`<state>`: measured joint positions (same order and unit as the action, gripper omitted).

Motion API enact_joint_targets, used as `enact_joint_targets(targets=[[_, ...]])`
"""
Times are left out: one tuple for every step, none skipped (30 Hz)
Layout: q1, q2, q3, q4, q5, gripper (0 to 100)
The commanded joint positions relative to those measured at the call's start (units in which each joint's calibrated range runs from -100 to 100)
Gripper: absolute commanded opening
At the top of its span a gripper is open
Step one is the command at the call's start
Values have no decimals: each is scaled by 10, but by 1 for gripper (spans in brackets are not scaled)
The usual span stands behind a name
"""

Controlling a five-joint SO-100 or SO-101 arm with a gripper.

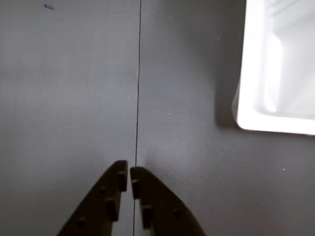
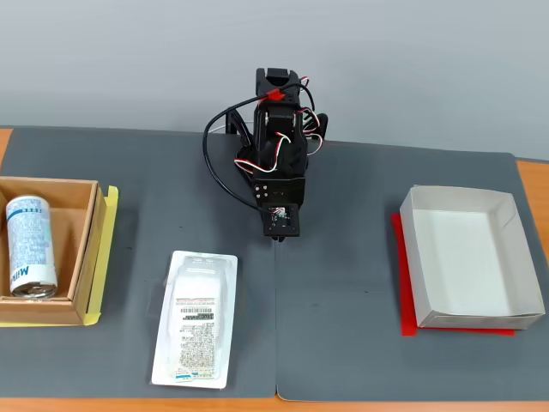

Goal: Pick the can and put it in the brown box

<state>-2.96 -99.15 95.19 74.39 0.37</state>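
So the gripper [image 1: 129,173] is seen with its fingers pressed together in the wrist view, nothing held between them, tips hanging right over the seam [image 1: 137,98] where the two mat pieces meet. In the fixed view the gripper [image 2: 279,238] sits at about the middle of the table, tucked under the folded arm [image 2: 279,146].

The can [image 2: 29,246] is found way off at roughly 9 o'clock from the gripper in the fixed view, well apart from it. It is already lying on its side inside the brown box [image 2: 93,249], long axis running about 12 to 6, so the placing looks done, going by how things lie. A yellow sheet [image 2: 109,240] is tucked under that box.

Closer in, a white blister pack [image 2: 196,319] is laid flat at around 7 o'clock from the gripper, also lengthwise 12 to 6. It is probably what shows as the bright white thing [image 1: 278,64] at 2 o'clock in the wrist view, though that can't be told for sure. Out at 3 to 4 o'clock an empty white box [image 2: 472,257] is parked on a red sheet [image 2: 410,328].

The surface is a dark grey textured mat [image 2: 343,343] on a wooden table [image 2: 532,184], flat and grippy-looking, with plenty of open room around the arm.
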Motion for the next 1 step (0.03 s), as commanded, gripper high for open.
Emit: enact_joint_targets(targets=[[0, -2, -31, -6, -1, 1]])
